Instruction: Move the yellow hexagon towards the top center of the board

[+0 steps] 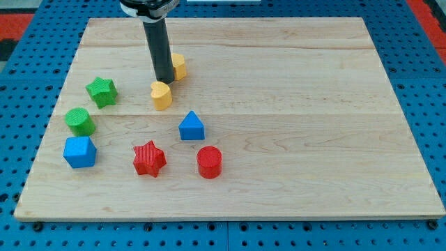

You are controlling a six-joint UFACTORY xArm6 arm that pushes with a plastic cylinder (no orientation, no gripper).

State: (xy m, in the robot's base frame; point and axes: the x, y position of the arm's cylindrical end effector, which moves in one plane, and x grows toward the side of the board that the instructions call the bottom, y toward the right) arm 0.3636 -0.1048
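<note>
Wooden surface point(293, 104) on blue pegboard. Yellow hexagon point(179, 66): upper left of frame, partly behind rod. My tip point(165, 81): touching hexagon's left side, just above yellow heart point(162, 95). No hand fitted.

one cam, high front angle, whole board point(279, 104) in view
</note>
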